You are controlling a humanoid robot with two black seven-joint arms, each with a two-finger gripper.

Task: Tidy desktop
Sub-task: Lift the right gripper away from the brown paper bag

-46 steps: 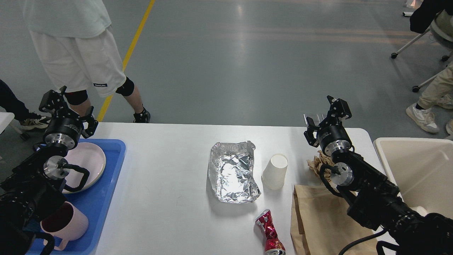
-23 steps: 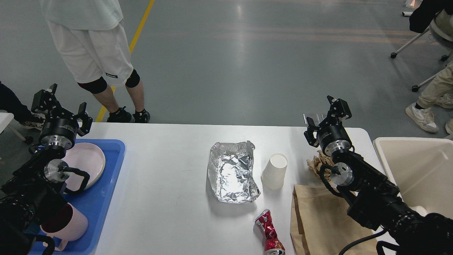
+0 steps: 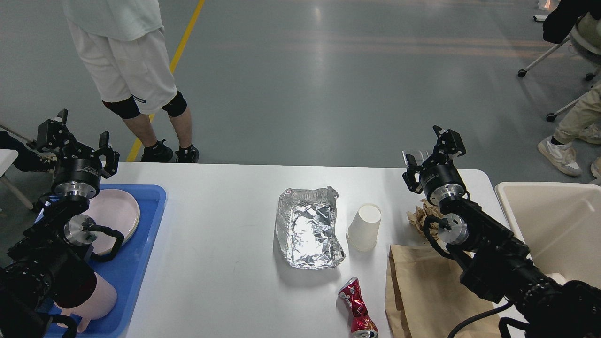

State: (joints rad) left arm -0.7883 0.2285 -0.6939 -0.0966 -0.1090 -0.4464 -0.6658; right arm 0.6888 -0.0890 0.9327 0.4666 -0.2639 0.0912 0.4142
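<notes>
The white desktop (image 3: 220, 263) holds a crumpled foil tray (image 3: 307, 227) at the centre. An upturned white paper cup (image 3: 365, 226) stands just right of it. A crushed red can (image 3: 358, 310) lies near the front edge. A brown paper bag (image 3: 422, 291) lies flat at the front right, with a crumpled brown paper wad (image 3: 418, 217) behind it. My left gripper (image 3: 75, 140) is open and empty above the far left corner. My right gripper (image 3: 428, 152) is open and empty above the far right edge, behind the wad.
A blue tray (image 3: 141, 253) on the left holds a pink plate (image 3: 117, 213) and a pink mug (image 3: 96, 300). A beige bin (image 3: 563, 220) stands at the right. A person in white shorts (image 3: 127, 70) stands beyond the table's far left.
My left gripper has moved left, away from the plate, and turned a little. The person has stepped to the right. My right arm has barely moved.
</notes>
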